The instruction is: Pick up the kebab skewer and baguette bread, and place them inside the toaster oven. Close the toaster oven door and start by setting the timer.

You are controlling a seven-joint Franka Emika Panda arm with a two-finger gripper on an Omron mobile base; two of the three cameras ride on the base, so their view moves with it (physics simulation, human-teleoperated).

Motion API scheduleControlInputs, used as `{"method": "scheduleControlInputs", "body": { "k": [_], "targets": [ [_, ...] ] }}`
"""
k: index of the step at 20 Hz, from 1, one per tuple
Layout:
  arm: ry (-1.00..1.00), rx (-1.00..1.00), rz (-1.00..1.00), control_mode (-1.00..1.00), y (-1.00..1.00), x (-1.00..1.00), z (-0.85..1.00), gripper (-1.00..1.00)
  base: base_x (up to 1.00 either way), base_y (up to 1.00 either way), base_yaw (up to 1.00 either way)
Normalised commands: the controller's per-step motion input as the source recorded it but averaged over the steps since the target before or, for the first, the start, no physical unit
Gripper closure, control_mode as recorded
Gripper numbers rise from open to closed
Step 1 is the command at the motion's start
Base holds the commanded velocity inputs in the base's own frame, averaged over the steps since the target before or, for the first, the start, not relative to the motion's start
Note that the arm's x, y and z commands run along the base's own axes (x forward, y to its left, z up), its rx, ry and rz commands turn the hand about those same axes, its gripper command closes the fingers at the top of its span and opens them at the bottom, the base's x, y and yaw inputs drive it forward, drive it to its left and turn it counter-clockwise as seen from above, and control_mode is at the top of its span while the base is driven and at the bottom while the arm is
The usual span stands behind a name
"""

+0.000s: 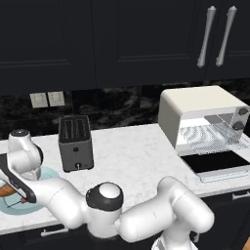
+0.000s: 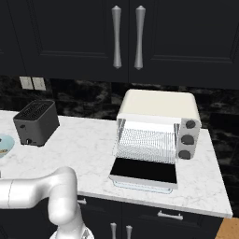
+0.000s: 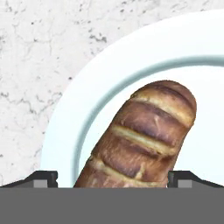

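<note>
- The toaster oven [image 2: 158, 122] stands on the counter [image 2: 88, 140] with the toaster oven door [image 2: 145, 172] folded down flat — its wire rack looks bare, so nothing seems loaded.
- The baguette bread [image 3: 141, 138] lies on a pale blue plate [image 3: 65, 127], between the tips of the gripper [image 3: 112, 177], whose jaws are spread wide to either side of the loaf — not clamped on it.
- The kebab skewer is not something I can make out.
- My reading: the first pick is just starting; both foods, closing the door and setting the timer remain.
</note>
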Motion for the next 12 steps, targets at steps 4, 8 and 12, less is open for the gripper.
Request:
{"method": "scheduleControlInputs", "body": {
  "k": [4, 8, 12],
  "targets": [
    [0.0, 0.0, 0.0, -1.0, 0.28, 0.1, -0.11, -1.0, 0.0, 0.0, 0.0],
    [0.0, 0.0, 0.0, -1.0, 0.25, 0.02, -0.37, -1.0, 0.0, 0.0, 0.0],
    [0.0, 0.0, -0.01, -1.0, 0.08, -0.13, -0.6, -1.0, 0.0, 0.0, 0.0]
  ]
}}
